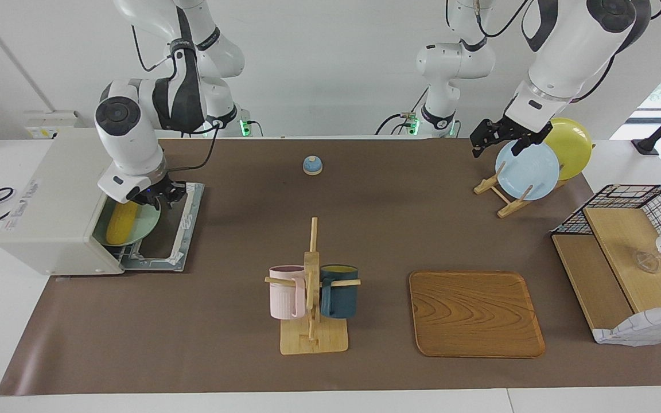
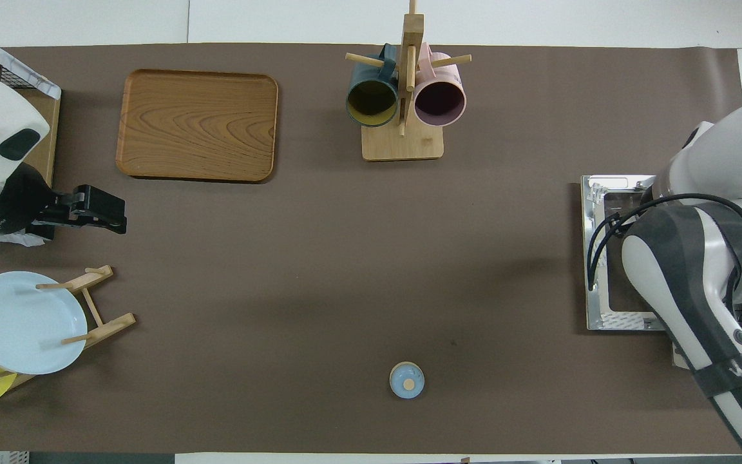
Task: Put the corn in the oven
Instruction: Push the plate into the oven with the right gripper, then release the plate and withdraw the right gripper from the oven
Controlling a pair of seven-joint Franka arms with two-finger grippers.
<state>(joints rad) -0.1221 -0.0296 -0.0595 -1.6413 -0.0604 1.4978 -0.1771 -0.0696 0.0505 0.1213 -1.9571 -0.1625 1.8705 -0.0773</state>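
The off-white oven (image 1: 49, 201) stands at the right arm's end of the table, its door (image 1: 184, 229) folded down flat. The yellow corn (image 1: 122, 222) lies on a pale green plate (image 1: 148, 221) in the oven's mouth. My right gripper (image 1: 161, 196) hangs just over the plate's outer edge and the door, open, apart from the corn. In the overhead view the right arm hides the corn and most of the oven; only the door (image 2: 609, 258) shows. My left gripper (image 1: 497, 143) waits, open and empty, over the table between the plate rack and the tray; it also shows in the overhead view (image 2: 120, 216).
A small blue bell (image 1: 312, 165) sits near the robots. A mug rack (image 1: 312, 287) with a pink and a dark blue mug and a wooden tray (image 1: 475, 314) stand mid-table. A blue plate (image 1: 527, 170) and a round yellow plate (image 1: 571, 146) lean in a rack. A wire shelf (image 1: 629, 252) stands beside them.
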